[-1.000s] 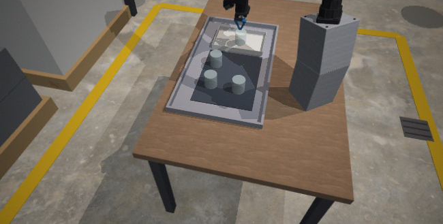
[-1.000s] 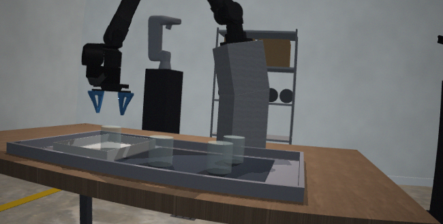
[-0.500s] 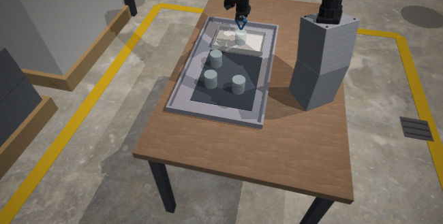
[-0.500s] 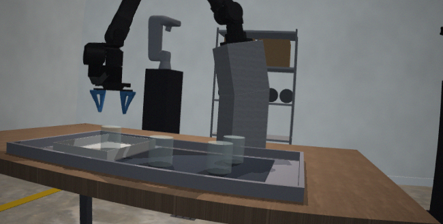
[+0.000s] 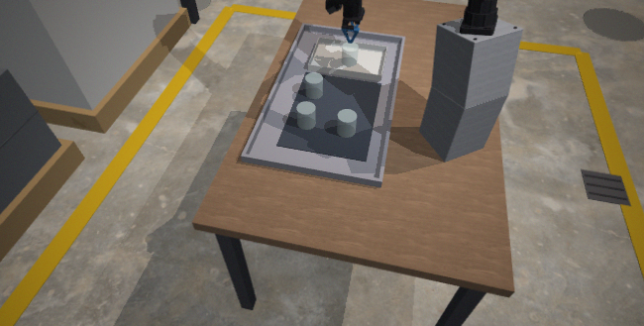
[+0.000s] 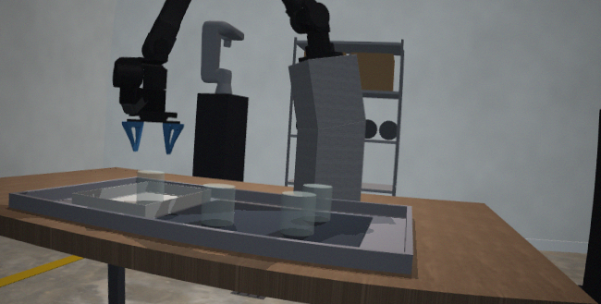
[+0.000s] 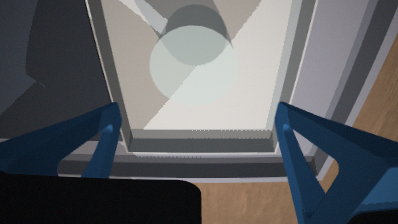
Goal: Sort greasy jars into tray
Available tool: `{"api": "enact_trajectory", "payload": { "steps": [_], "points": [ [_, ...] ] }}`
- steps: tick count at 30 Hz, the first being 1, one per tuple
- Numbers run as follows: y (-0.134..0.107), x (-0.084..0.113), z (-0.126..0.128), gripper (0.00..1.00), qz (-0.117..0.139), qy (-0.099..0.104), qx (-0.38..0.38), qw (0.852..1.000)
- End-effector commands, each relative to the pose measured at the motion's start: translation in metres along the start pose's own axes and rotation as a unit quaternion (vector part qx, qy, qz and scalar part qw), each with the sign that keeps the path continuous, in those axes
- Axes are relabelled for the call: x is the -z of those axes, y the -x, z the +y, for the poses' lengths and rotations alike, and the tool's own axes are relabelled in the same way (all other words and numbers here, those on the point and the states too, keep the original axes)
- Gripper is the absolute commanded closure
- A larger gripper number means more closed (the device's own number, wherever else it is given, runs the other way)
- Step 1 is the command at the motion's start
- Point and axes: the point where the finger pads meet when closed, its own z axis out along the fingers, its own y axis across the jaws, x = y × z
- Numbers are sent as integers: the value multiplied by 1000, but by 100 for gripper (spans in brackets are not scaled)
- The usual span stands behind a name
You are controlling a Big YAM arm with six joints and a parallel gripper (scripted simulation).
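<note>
One jar stands upright inside the cream tray. My gripper is open and empty, above that jar and clear of it. Three jars stand apart on the dark mat: one jar near the tray, one jar farther along the same side, and one jar on the side of the arm's pedestal. Grease cannot be seen on any.
Tray and mat lie side by side on the grey steel top, inside its raised rim. The grey pedestal of the arm stands on the wooden table beside it.
</note>
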Motion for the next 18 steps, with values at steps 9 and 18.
{"api": "enact_trajectory", "payload": {
  "steps": [9, 18],
  "points": [
    [21, 15, 26, 0, -10, -6, 3, 1000],
    [48, 15, 94, 0, -10, -6, 3, 1000]
  ]
}}
